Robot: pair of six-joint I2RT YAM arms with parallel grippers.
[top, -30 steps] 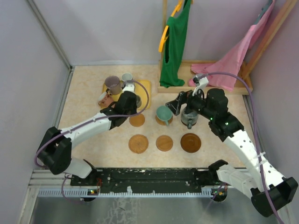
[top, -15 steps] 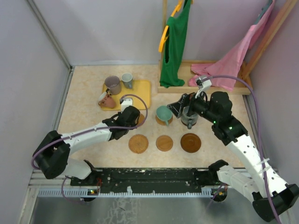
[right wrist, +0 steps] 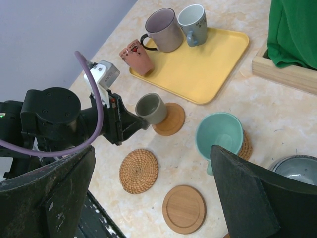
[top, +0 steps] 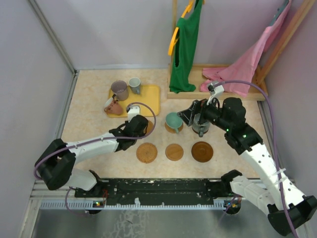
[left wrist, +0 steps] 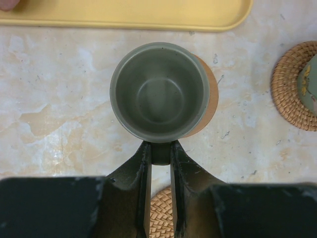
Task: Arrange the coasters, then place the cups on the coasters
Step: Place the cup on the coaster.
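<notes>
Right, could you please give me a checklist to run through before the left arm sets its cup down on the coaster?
1. Left fingers shut on the handle of the grey-green cup: ok.
2. Cup upright, mouth facing up: ok.
3. Cup centred over the smooth coaster: not ok; the coaster shows at only one side of the cup.
4. Cup's base resting on the coaster: cannot tell.
5. Right fingers open and apart from the teal cup: ok.
</notes>
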